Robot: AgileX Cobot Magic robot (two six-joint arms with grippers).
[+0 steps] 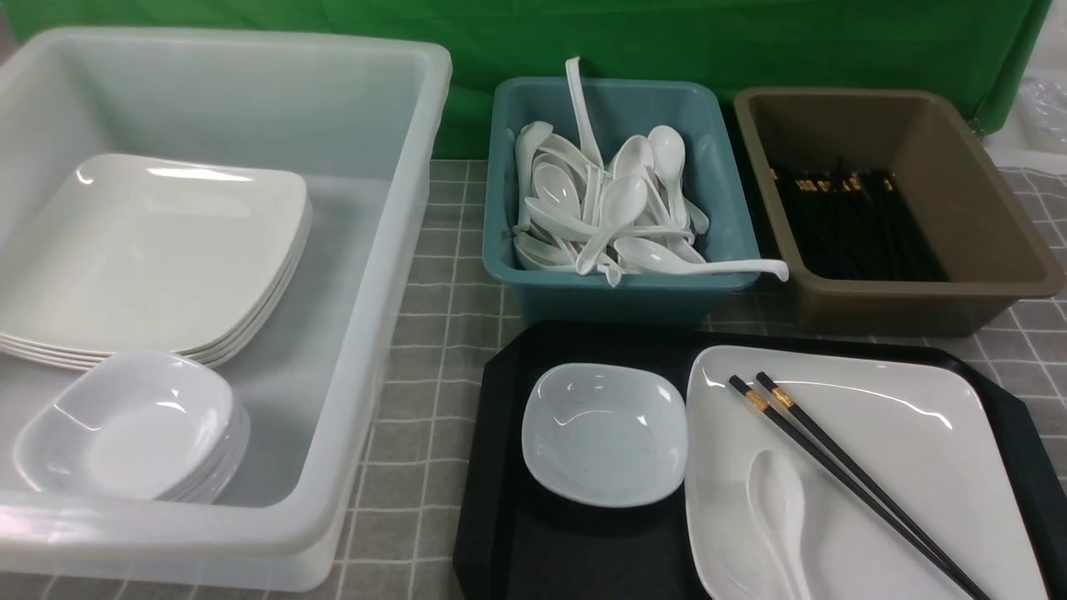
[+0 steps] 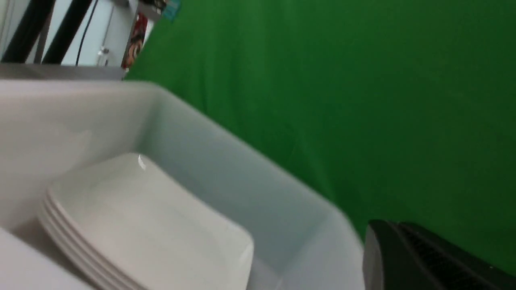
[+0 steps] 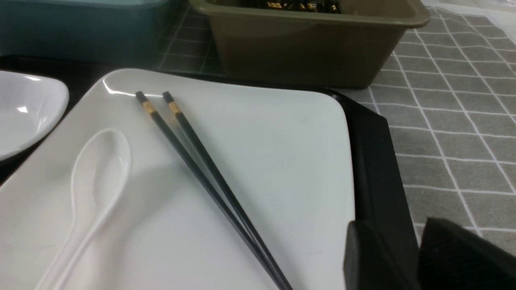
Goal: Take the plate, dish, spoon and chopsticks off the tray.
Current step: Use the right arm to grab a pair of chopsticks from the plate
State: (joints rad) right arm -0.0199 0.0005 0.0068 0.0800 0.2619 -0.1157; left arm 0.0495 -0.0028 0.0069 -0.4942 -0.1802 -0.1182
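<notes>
On the black tray (image 1: 500, 467) at the front right sit the small deep dish (image 1: 604, 433) and, to its right, the large square plate (image 1: 909, 450). The black chopsticks (image 1: 850, 479) lie slantwise on the plate. The white spoon (image 1: 779, 508) lies beside them, bowl upward. Neither gripper shows in the front view. The right wrist view has the plate (image 3: 274, 161), chopsticks (image 3: 201, 173), spoon (image 3: 96, 177) and dish (image 3: 24, 108). My right gripper (image 3: 391, 224) hovers open by the plate's near corner, over the tray's rim (image 3: 375, 161), holding nothing. My left gripper (image 2: 379, 241) is shut and empty beside the white tub.
A big translucent white tub (image 1: 383, 275) at the left holds stacked plates (image 1: 150, 250) and stacked dishes (image 1: 133, 425). Behind the tray stand a teal tub (image 1: 617, 292) of spoons and a brown tub (image 1: 909, 292) of chopsticks. Grey checked cloth covers the table; a green backdrop hangs behind.
</notes>
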